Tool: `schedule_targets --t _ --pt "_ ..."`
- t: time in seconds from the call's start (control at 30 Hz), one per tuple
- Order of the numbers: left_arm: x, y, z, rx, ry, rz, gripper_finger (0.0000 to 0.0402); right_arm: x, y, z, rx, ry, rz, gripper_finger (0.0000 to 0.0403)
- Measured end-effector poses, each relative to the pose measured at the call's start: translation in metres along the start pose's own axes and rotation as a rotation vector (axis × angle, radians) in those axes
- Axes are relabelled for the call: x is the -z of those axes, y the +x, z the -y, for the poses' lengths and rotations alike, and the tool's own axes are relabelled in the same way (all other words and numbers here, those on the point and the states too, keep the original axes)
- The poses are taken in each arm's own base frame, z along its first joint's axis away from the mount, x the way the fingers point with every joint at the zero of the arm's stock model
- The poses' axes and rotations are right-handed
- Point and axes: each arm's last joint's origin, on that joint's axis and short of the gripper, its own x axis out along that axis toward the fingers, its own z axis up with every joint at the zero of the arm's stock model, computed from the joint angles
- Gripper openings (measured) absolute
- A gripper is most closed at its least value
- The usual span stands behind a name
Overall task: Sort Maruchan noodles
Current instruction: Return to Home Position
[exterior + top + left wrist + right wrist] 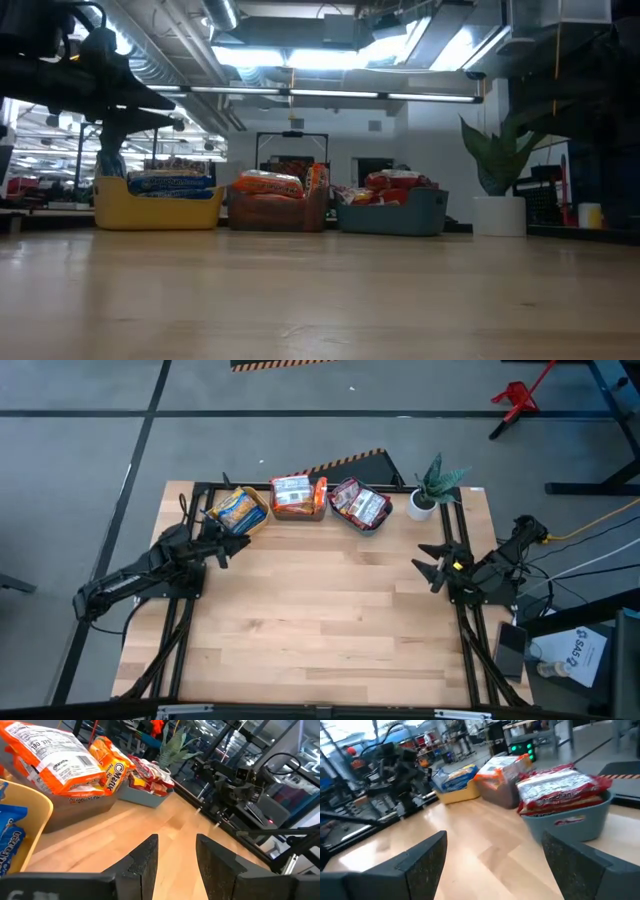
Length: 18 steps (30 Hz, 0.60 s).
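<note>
- Since every Maruchan noodles packet in sight already lies in a bin along the upper edge of the surface (320, 620), nothing is loose on the wood.
- At the left of the high view, the left end effector (224, 547) hovers just below the yellow bin (155, 214). Its fingers are parted a little and hold nothing. Its arm lies low, stretched from the lower left up toward the bins.
- From left to right, the blue-white packets (170, 183) fill the yellow bin, the orange packets (293, 492) the middle bin (275, 217), and the red packets (560, 787) the teal bin (580, 820).
- The packets look light, crinkly and slick, probably with a brittle block inside. I judge a pinch across the short sides safer than a hard squeeze on the flat face.
- At the right of the high view, the right end effector (432, 567) sits by the surface's right edge, well apart from the bins. Its fingers are spread wide and empty, and its arm is folded back, pointing left across the wood.
</note>
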Motion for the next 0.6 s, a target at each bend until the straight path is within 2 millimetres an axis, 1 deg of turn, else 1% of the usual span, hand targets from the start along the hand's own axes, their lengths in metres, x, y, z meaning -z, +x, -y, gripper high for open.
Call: schedule_targets --t 0.23,0.6 --pt "0.0000 0.0000 0.0000 0.000 0.000 0.000 0.0126 0.0022 -0.0003 -0.0032 -0.109 0.001 -0.079 0.0312" --pt "0.0002 0.0000 -0.0001 0.000 -0.001 -0.001 0.0126 0.0027 -0.0004 -0.0037 -0.128 0.001 -0.092 0.0312"
